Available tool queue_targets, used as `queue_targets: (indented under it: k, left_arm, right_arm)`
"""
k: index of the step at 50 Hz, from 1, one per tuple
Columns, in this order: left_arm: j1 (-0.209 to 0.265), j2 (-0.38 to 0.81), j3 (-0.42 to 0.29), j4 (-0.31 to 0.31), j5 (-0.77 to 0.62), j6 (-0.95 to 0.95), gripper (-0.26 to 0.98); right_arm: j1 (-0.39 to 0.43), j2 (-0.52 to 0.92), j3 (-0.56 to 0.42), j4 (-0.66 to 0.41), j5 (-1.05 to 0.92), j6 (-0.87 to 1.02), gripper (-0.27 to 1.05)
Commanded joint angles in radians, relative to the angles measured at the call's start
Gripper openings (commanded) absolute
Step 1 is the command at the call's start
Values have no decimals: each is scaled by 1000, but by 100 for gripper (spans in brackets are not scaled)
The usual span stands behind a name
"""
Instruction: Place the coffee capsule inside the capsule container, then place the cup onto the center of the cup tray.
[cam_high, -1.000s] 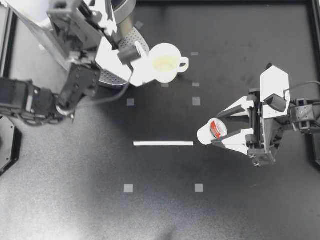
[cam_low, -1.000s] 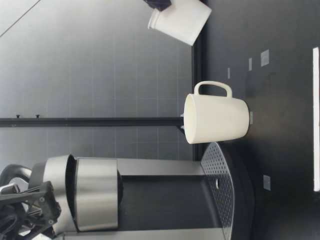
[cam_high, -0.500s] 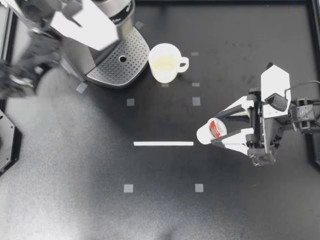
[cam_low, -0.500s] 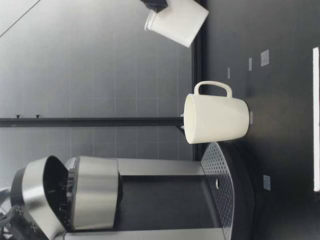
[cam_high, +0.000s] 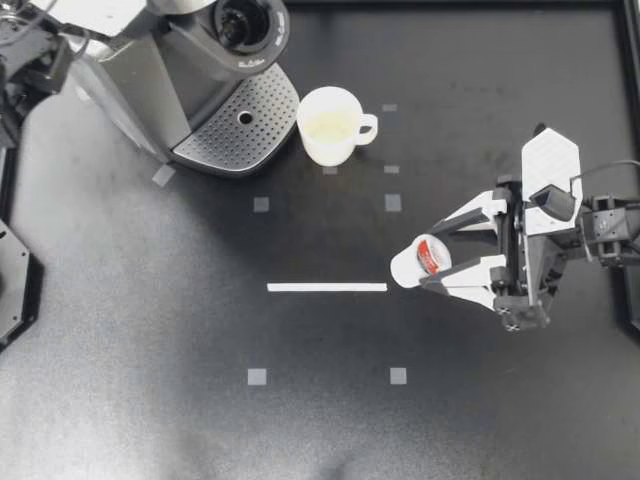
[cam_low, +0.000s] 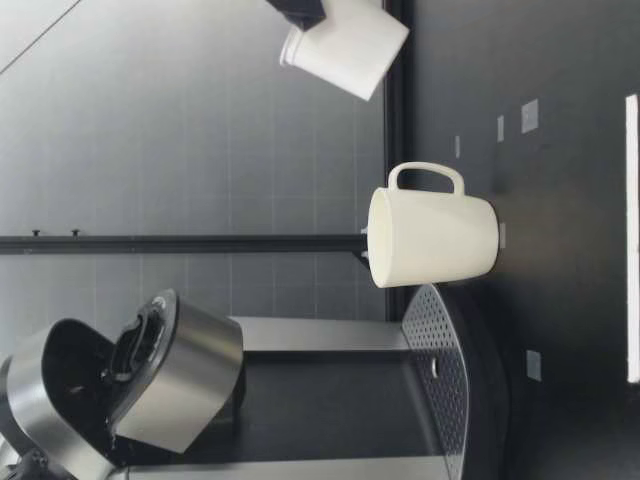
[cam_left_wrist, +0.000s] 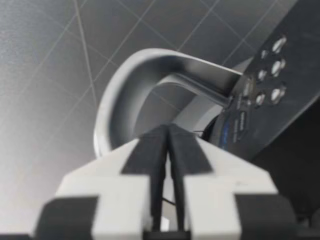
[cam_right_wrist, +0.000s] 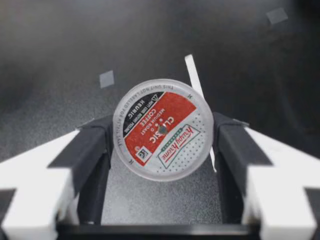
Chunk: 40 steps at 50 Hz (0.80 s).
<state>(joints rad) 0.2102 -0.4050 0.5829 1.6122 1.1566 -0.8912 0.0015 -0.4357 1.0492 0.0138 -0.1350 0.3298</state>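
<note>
My right gripper (cam_high: 432, 263) is squeezing the coffee capsule (cam_high: 421, 262) from both sides, holding it up above the table (cam_high: 300, 400), well apart from the coffee machine (cam_high: 170, 85). The cup (cam_high: 330, 125) is sitting just beside the cup tray (cam_high: 240, 125). My left gripper (cam_left_wrist: 167, 147) is keeping its jaws together by the machine's open lid (cam_left_wrist: 145, 70).

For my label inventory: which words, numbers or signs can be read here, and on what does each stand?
Lid of the coffee capsule in my right gripper: red and black label with lettering, not quoted here.
On the coffee machine: small print, too blurred to read.
Nothing else bears text.
</note>
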Motion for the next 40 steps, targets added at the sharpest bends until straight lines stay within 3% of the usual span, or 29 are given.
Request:
queue_targets:
  k: [1, 11, 19, 40]
  left_arm:
    - [31, -32, -6, 3, -9, -6, 11]
    - [29, -74, -8, 9, -121, -61, 11]
    - [29, -123, -3, 12, -239, -140, 11]
    - [29, -362, 58, 28, -462, -313, 11]
  right_arm:
    - [-5, -8, -29, 0, -17, -3, 54]
    - [-32, -21, -95, -20, -75, -69, 54]
    - [-123, -23, -169, -21, -137, -187, 54]
    - [-270, 69, -396, -20, -161, -465, 54]
